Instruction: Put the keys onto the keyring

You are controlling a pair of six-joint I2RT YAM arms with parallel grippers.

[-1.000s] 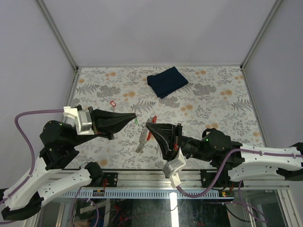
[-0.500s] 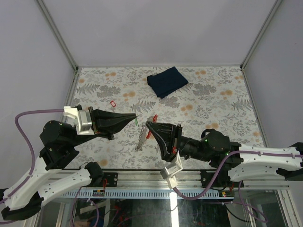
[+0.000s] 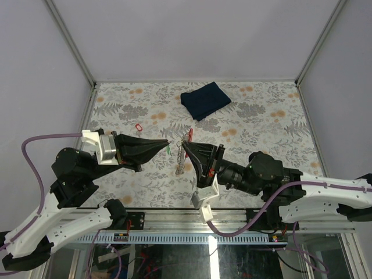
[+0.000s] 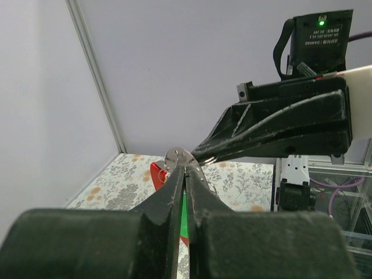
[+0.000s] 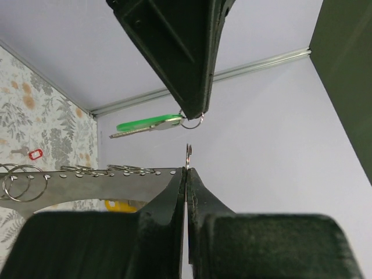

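Note:
My left gripper (image 3: 167, 143) is shut on the green-headed key (image 3: 168, 149), which sticks out sideways from its tips in the right wrist view (image 5: 148, 124). My right gripper (image 3: 187, 145) is shut on a thin ring of the keyring (image 5: 188, 152), a finger's width from the left tips. A silvery perforated strip (image 3: 181, 160) with several small rings hangs from the ring, and the red tag (image 3: 190, 133) sits by it. The yellow key head (image 5: 119, 205) peeks from under the strip. In the left wrist view the closed fingers (image 4: 174, 192) hide most of the green key (image 4: 184, 215).
A folded dark blue cloth (image 3: 204, 100) lies at the back of the flower-patterned table (image 3: 261, 122). A small red clip (image 3: 138, 127) lies on the table behind the left gripper. Frame posts and grey walls bound the table.
My right gripper has shifted and turned only slightly, with the keyring strip still hanging in the air. The left gripper has barely moved.

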